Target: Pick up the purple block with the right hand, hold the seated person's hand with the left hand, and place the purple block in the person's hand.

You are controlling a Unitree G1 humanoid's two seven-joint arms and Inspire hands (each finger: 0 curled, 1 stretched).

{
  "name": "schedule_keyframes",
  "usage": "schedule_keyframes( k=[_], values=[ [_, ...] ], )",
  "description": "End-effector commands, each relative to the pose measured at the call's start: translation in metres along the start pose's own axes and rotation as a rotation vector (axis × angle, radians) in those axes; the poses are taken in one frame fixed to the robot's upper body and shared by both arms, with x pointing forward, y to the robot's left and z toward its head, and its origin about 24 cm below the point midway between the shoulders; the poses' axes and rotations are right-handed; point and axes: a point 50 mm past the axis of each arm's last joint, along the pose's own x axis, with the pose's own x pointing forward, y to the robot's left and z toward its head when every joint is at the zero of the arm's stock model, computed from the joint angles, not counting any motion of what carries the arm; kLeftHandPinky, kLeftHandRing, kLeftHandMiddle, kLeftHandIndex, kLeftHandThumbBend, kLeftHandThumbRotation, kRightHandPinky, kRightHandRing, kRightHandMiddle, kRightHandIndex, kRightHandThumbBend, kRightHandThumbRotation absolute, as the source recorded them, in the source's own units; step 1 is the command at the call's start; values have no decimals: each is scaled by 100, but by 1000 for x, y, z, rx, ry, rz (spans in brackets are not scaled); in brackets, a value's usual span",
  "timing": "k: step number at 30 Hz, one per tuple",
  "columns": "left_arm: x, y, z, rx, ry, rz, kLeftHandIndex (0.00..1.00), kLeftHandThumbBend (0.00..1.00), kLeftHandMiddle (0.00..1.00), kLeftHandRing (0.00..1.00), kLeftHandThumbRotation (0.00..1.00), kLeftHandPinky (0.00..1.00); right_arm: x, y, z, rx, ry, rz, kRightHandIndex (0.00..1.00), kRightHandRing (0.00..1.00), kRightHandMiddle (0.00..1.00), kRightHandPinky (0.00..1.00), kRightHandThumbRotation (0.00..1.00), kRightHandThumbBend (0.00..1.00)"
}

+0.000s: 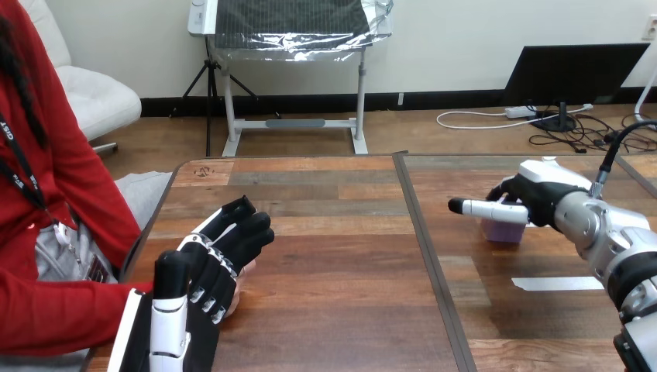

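While the left hand (pixel 211 267) lay well left of the seam (pixel 424 232) in the table (pixel 333 263), open over the person's hand (pixel 246 273), the purple block (pixel 503 231) stood just right of that seam, under the right hand (pixel 542 194). Whether that hand gripped it could not be told.

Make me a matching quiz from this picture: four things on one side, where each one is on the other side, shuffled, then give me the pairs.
Things:
1. left hand
2. right hand
3. purple block
4. white strip

Places:
A. flat on the table, nearer the robot than the purple block
B. over the person's hand, at the table's left side
C. on the table's right half, under a robot hand
D. over the purple block

Pairs: 1-B, 2-D, 3-C, 4-A
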Motion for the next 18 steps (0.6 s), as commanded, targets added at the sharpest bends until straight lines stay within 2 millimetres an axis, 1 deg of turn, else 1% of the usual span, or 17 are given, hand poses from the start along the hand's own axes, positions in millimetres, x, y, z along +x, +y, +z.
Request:
schedule_keyframes(
  k=[1, 3, 6, 9, 15, 18],
  values=[
    [12, -3, 8, -13, -84, -24, 80, 56, 80, 81, 100, 88, 1, -7, 11, -4, -38, -25, 83, 82, 85, 75, 100, 76],
    [12, -3, 9, -13, -84, -25, 80, 56, 80, 81, 100, 89, 1, -6, 10, -6, -36, -23, 82, 81, 84, 74, 100, 76],
    [12, -2, 8, -7, -86, -26, 80, 56, 80, 82, 100, 89, 1, -4, 9, -2, -33, -21, 83, 82, 85, 75, 100, 75],
    [12, -2, 9, -8, -86, -27, 80, 57, 80, 82, 100, 89, 1, -3, 9, 1, -35, -21, 82, 81, 84, 74, 100, 74],
    [13, -2, 8, -10, -86, -30, 80, 57, 80, 82, 100, 89, 1, -2, 7, 7, -34, -23, 81, 80, 83, 74, 100, 73],
    [13, -2, 8, -9, -88, -30, 80, 57, 80, 82, 100, 89, 0, -1, 6, 5, -32, -23, 80, 80, 82, 74, 100, 73]
  ],
)
